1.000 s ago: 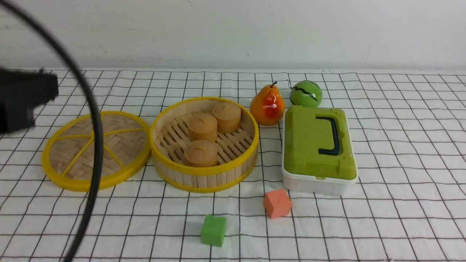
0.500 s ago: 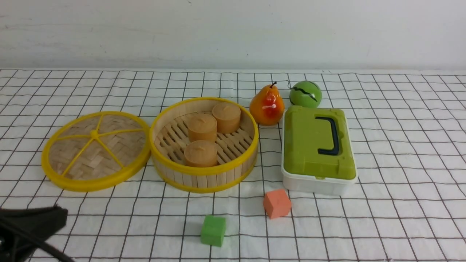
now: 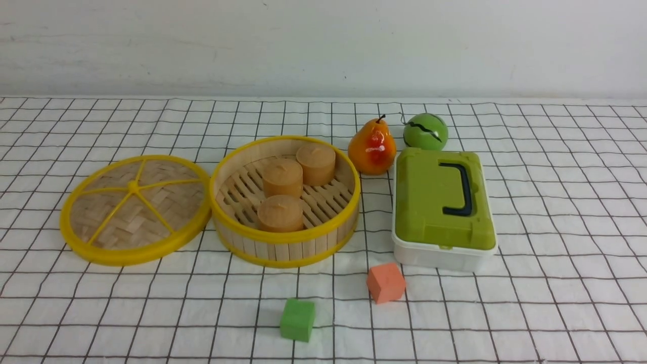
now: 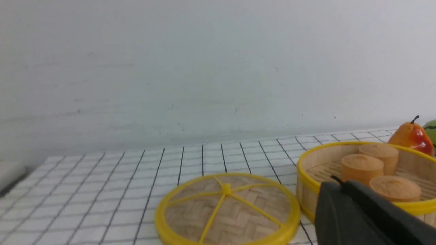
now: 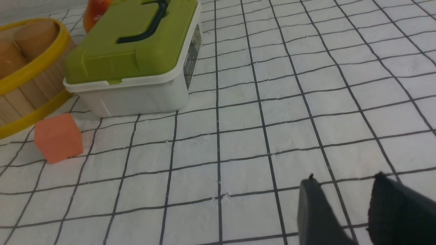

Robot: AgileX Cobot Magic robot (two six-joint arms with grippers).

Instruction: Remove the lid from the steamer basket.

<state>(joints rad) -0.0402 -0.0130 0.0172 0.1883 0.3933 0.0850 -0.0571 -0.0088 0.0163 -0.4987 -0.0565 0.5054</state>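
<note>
"Where do we have the lid (image 3: 121, 222)?"

"Off the steamer basket (image 3: 285, 250), lying on the gridded cloth (image 3: 177, 308) to its left. Our two yellow rims are so close that we can't tell whether they touch."

"And around the basket?"

"Inside its wall we see three brown buns (image 3: 281, 214). Just off its far right edge sits the pear (image 3: 373, 147), with the green ball (image 3: 426, 132) beyond. A strip of cloth separates the basket from the green-lidded box (image 3: 445, 202) on the right."

"Nearer us?"

"The orange cube (image 3: 386, 283) and green cube (image 3: 297, 319) stand apart, with cloth between them."

"Our fingers?"

"Our left gripper (image 4: 340, 187) has its fingers pressed together; our right gripper (image 5: 345, 177) has its fingers spread, cloth showing between the tips."
</note>
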